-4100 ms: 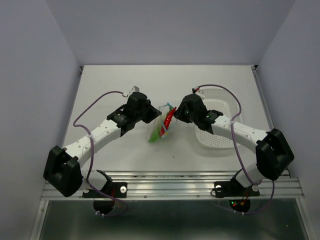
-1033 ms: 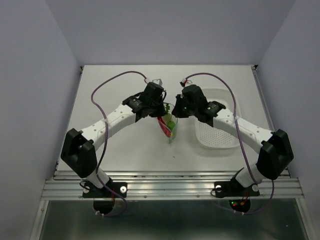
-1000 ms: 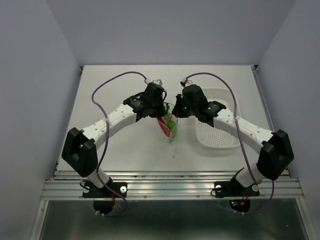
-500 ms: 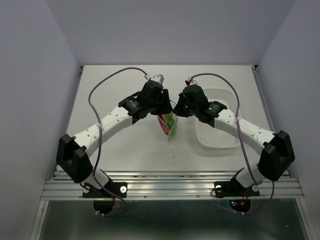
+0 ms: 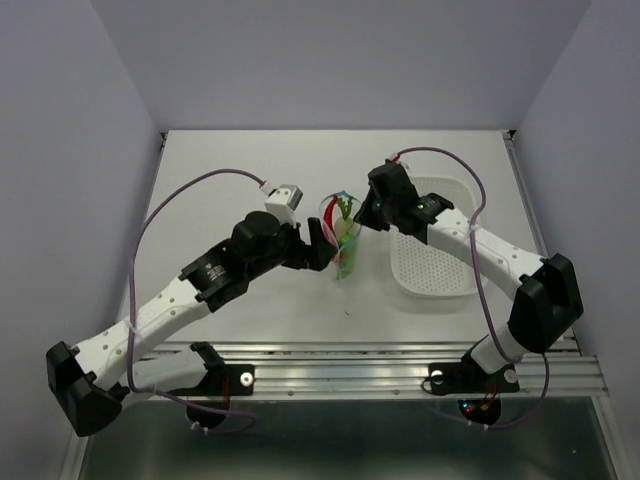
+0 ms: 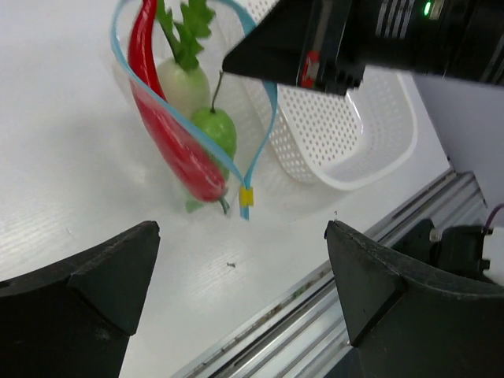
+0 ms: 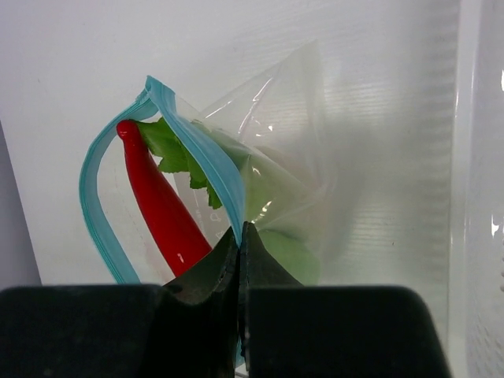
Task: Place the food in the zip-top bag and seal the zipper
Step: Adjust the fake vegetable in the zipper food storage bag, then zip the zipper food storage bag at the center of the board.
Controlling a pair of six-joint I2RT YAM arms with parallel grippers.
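The clear zip-top bag point(image 5: 343, 240) hangs mouth-up at the table's middle, and its blue zipper point(image 6: 250, 118) gapes in an open loop. Inside are the food pieces: the red chili point(image 6: 169, 134), the white radish with green top point(image 6: 185, 83) and the green fruit point(image 6: 214, 130). My right gripper point(image 7: 240, 230) is shut on one side of the zipper strip point(image 7: 213, 165), with the chili point(image 7: 161, 209) just left of it. My left gripper point(image 6: 242, 236) is open and empty, just near and left of the bag. In the top view it point(image 5: 318, 245) stands beside the bag.
A white perforated basket point(image 5: 432, 262) lies right of the bag, under the right arm, and also shows in the left wrist view as the basket point(image 6: 346, 134). The metal rail point(image 6: 378, 260) marks the table's near edge. Purple cables arc over both arms.
My left gripper has opened, let go of the bag and drawn back toward the near side. The right gripper keeps its hold, and the bag mouth now gapes.
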